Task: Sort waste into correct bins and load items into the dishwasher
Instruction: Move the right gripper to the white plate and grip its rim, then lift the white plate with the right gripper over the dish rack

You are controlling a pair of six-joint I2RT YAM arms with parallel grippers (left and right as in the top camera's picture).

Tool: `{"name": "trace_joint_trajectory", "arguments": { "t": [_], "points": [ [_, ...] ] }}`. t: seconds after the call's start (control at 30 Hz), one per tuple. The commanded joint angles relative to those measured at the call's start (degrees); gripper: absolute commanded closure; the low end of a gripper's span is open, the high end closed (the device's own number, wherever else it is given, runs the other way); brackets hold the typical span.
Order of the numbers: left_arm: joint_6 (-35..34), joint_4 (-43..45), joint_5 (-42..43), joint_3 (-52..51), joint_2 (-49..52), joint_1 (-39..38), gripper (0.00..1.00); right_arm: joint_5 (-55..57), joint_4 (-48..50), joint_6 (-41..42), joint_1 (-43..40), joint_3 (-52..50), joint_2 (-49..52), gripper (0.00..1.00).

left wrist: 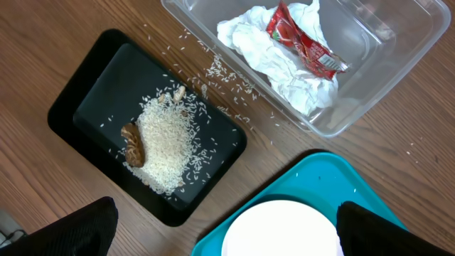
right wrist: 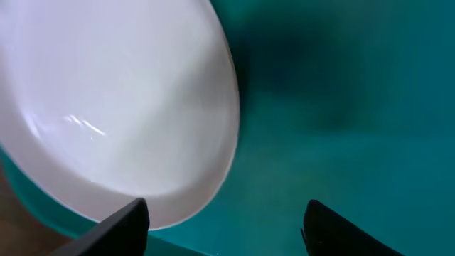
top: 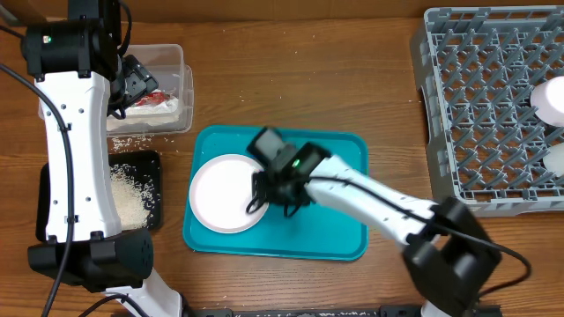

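Observation:
The white plate (top: 225, 192) lies on the teal tray (top: 352, 246). My right gripper (top: 273, 187) is open at the plate's right edge. In the right wrist view one finger is by the plate's rim (right wrist: 114, 99) and the other over the tray (right wrist: 341, 107), around the gripper's gap (right wrist: 224, 227). My left gripper (top: 130, 88) is open and empty, high over the clear tub (top: 172, 62). The tub (left wrist: 370, 85) holds the white tissue (left wrist: 284, 67) and the red wrapper (left wrist: 302, 43). The black tray (left wrist: 92, 99) holds rice (left wrist: 167, 139) and a brown scrap (left wrist: 133, 144). The chopsticks are out of view.
The grey dish rack (top: 485, 106) stands at the far right with two white bowls (top: 551, 97) at its right edge. Loose rice grains (top: 132, 141) lie on the wooden table between the tub and the black tray (top: 150, 167).

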Motion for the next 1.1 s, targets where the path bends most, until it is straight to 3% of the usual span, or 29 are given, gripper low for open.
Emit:
{"name": "trace_joint_trajectory", "arguments": {
  "t": [0.0, 0.27, 0.47, 0.57, 0.8, 0.97, 1.07],
  "points": [
    [-0.37, -0.11, -0.94, 0.31, -0.02, 0.09, 0.0, -0.24, 1.92, 4.44, 1.38, -0.79, 3.02, 0.3],
    [-0.37, -0.11, -0.94, 0.31, -0.02, 0.09, 0.0, -2.69, 4.66, 5.29, 1.62, -0.79, 8.07, 0.48],
    [-0.37, -0.11, -0.94, 0.31, -0.02, 0.09, 0.0, -1.81, 0.2, 5.22, 0.52, 2.73, 7.89, 0.83],
    [-0.37, -0.11, -0.94, 0.31, -0.02, 0.09, 0.0, 0.15, -5.77, 4.76, -1.75, 7.41, 7.87, 0.96],
    [-0.37, -0.11, -0.94, 0.31, -0.02, 0.09, 0.0, 5.97, -22.71, -1.36, -11.93, 24.35, 7.76, 0.96],
    [-0.37, -0.09, -0.94, 0.31, -0.02, 0.09, 0.0, 17.62, -36.83, -5.75, -24.33, 42.16, 7.76, 0.96],
    [-0.37, -0.11, -0.94, 0.31, -0.02, 0.09, 0.0, 25.77, -39.69, -11.56, -31.98, 50.75, 7.76, 0.96]
  ]
}}
